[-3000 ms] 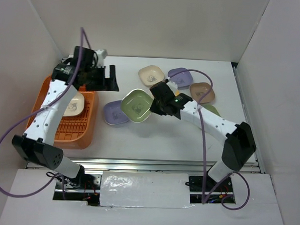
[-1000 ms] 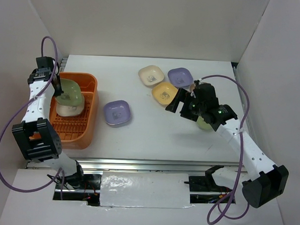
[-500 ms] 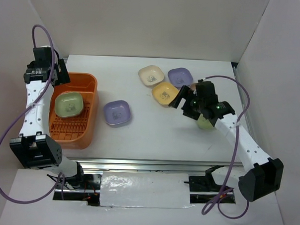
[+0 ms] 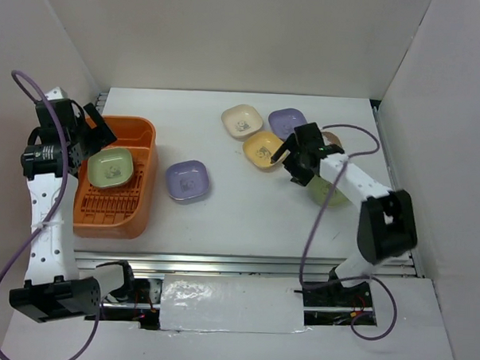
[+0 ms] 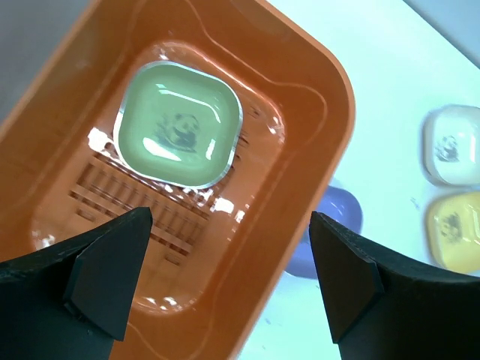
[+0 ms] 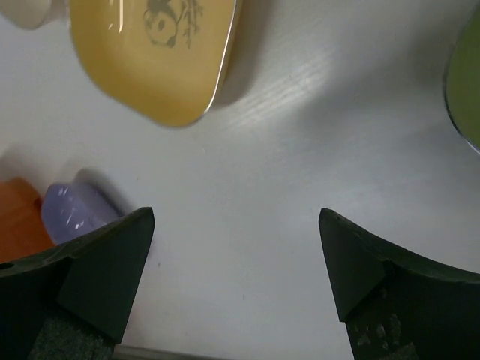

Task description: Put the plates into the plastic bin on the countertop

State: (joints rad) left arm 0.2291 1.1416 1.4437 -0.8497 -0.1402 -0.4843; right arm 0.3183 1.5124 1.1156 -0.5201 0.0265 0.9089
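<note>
My left hand (image 5: 229,296) hangs with fingers spread wide over the plastic bin (image 5: 319,127) at the counter's (image 4: 246,220) 9 o'clock. Its wrist camera reads the print on the green plate (image 5: 180,124) in the bin's far half as a panda, a mere smudge from above. My right hand (image 6: 236,281), fingers likewise apart, hovers low over the counter with the yellow plate (image 6: 154,56) at its 11 o'clock, panda and bamboo legible. Only the top view shows the far lavender plate (image 4: 287,122) at 1 o'clock beside the cream plate (image 4: 242,120).
</note>
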